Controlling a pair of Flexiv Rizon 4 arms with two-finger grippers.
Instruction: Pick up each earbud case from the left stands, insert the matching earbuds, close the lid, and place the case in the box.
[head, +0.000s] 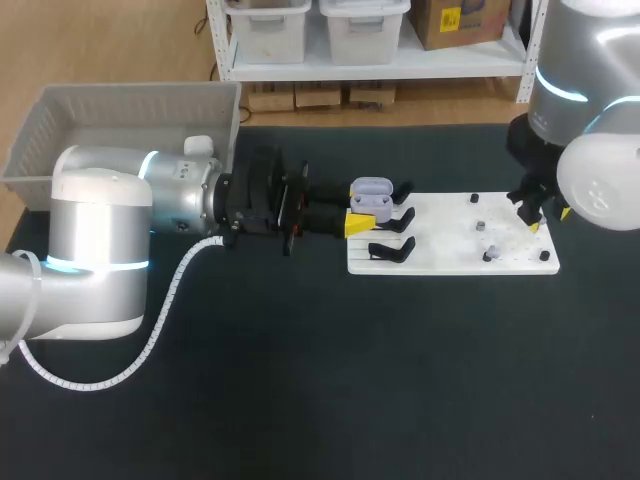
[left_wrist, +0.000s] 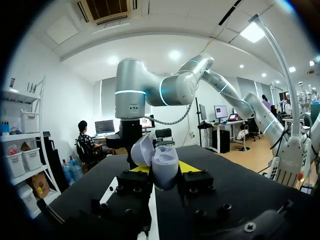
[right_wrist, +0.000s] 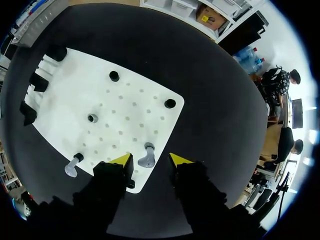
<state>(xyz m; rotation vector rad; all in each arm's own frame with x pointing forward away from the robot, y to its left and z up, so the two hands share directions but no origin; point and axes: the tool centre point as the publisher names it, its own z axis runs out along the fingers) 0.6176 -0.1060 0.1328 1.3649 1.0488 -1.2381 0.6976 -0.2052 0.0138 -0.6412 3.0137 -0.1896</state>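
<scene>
- Earbud case (left_wrist: 164, 167): pale lavender, plain.
- Earbuds (right_wrist: 147, 157): grey.
- Board (right_wrist: 125, 110): white, with a regular grid of small dots.
- Stands (head: 392, 250): black.
- Pegs (right_wrist: 114, 76) on the board: black.
- Table (head: 350, 380): black, plain.
- Box (head: 60, 130): light grey, with slatted walls.
- Right gripper (right_wrist: 150, 161): black, with yellow tips.
- Left arm (head: 100, 230): silver, with glowing cyan rings.
</scene>
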